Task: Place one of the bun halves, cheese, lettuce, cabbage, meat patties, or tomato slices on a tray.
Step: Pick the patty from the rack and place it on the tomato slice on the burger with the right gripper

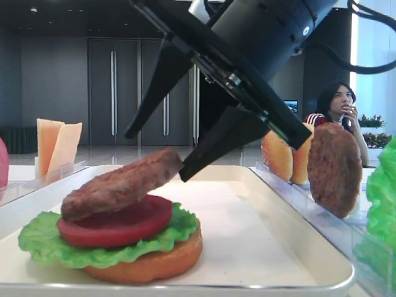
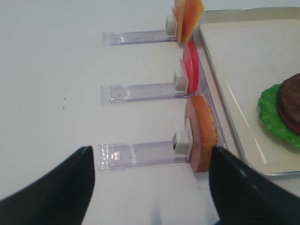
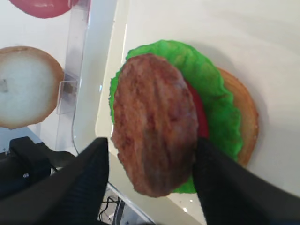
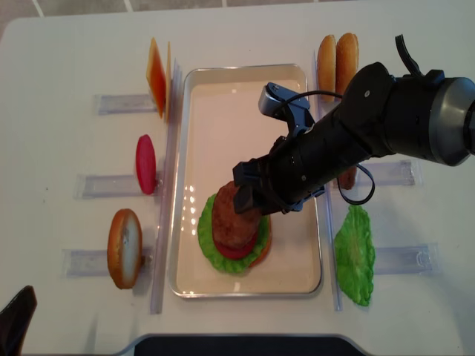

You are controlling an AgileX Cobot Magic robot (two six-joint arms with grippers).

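Since the jaws of my right gripper point(image 1: 158, 156) are spread wide either side of the meat patty point(image 1: 120, 184), nothing is clamped; one finger point(image 1: 223, 141) touches its raised edge. Patty sits tilted on the tomato slice point(image 1: 117, 225), over lettuce point(image 1: 44, 242) and bun half point(image 1: 158, 260), near the tray point(image 1: 260, 241) front rim. Tilt suggests a lopsided drop. Left gripper point(image 2: 150, 185) open, empty, off the tray's left side. No legible writing anywhere.

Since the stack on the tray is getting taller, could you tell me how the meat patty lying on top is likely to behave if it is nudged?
The meat patty lies tilted on the tomato slice, one edge raised, so it would probably slide or settle flat. It keeps its disc shape unsupported, so it looks stiff. The right gripper stands open around it, so nothing would hold it in place.
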